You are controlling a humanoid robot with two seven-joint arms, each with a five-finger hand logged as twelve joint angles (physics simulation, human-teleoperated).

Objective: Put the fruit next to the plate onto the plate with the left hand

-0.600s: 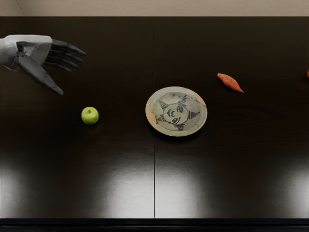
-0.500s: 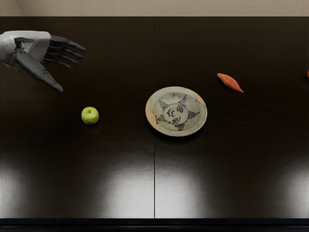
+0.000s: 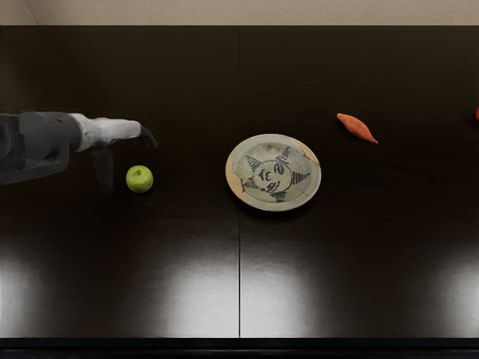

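Lowered beside the round green apple [image 3: 139,179], left hand [image 3: 112,143] hangs unclenched, empty; glazed plate [image 3: 233,175] sits apart.

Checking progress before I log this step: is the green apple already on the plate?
No, the green apple lies on the table left of the plate, apart from it, beside the left hand.

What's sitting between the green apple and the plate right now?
Nothing: in the head view the dark table between the apple and the plate is bare. The left hand is on the apple's other side.
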